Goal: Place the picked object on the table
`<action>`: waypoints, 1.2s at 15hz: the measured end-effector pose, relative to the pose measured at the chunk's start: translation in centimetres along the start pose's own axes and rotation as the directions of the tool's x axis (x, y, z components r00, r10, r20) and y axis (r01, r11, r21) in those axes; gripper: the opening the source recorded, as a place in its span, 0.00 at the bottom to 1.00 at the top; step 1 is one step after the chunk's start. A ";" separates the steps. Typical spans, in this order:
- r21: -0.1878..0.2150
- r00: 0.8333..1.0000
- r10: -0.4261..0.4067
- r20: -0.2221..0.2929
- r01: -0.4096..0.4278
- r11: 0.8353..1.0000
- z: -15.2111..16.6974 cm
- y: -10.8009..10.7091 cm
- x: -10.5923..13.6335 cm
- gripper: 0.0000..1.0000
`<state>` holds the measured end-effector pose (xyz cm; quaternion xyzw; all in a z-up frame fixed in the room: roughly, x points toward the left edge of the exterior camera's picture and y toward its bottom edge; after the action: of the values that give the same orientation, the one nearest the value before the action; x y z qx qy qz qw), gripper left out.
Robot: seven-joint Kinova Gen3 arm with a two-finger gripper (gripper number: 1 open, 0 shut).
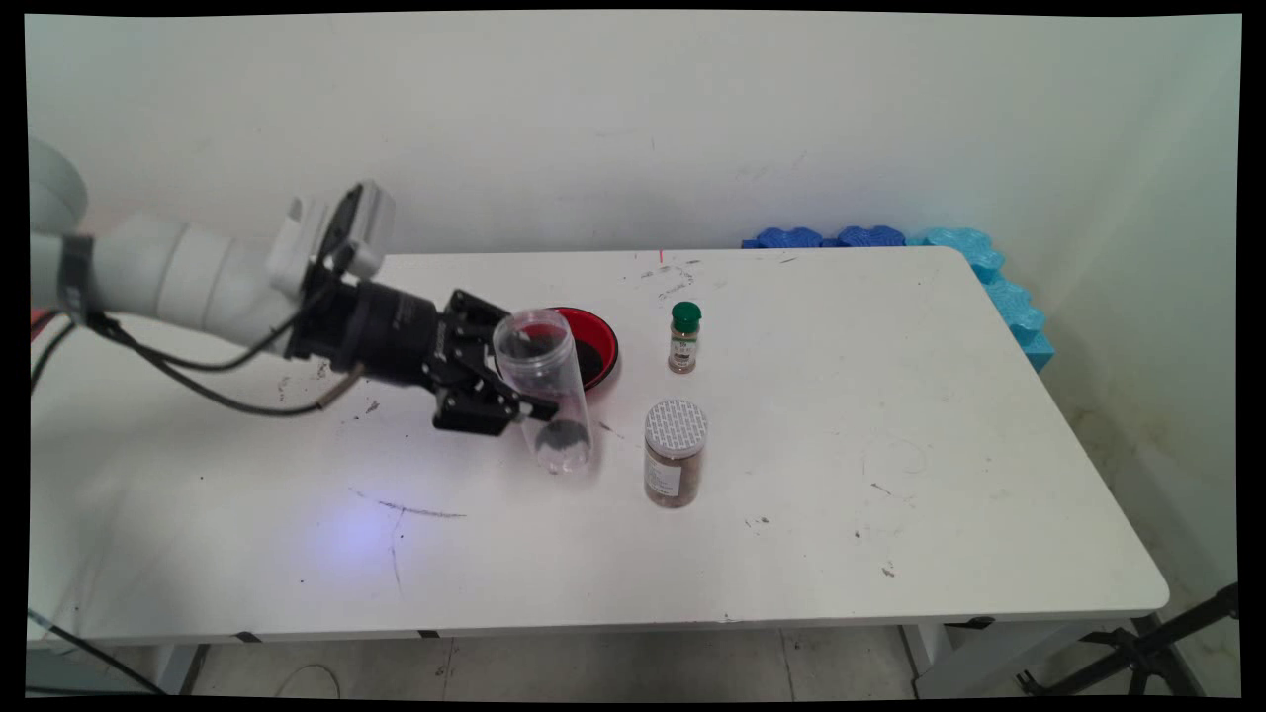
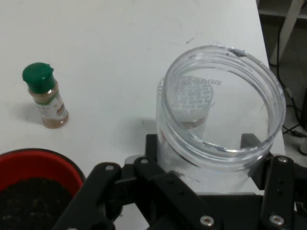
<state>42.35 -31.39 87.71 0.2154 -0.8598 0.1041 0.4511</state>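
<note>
Clear jar [image 1: 547,388]: open-mouthed plastic cylinder, tilted, clamped by gripper [image 1: 514,396], dark grains at its bottom.
Position: above table, just near-left of red bowl [image 1: 593,341] of dark grains.

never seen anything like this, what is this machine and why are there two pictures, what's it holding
It is a white robot arm with a black two-finger gripper at its end, working at a white table. The wide picture comes from a fixed camera looking down across the table. The other comes from a camera on the hand itself, looking along the fingers.

The gripper is shut on a clear plastic jar, open at the top, with a little dark stuff at its bottom. Behind it stands a red bowl of dark grains. To the right are a small spice bottle with a green cap and a bigger jar with a white lid.
</note>
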 end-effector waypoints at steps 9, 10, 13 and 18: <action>-0.016 0.998 -0.058 -0.026 0.058 0.998 4.9 2.2 -4.2 0.00; -0.017 0.998 -0.064 -0.027 0.063 0.998 5.4 2.4 -4.6 0.00; -0.021 0.997 -0.073 -0.029 0.072 0.997 6.2 2.7 -5.3 0.00; -0.023 0.996 -0.079 -0.032 0.078 0.997 7.0 2.9 -6.2 0.00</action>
<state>38.98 -29.72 78.67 0.2426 -0.8442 0.0806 0.4712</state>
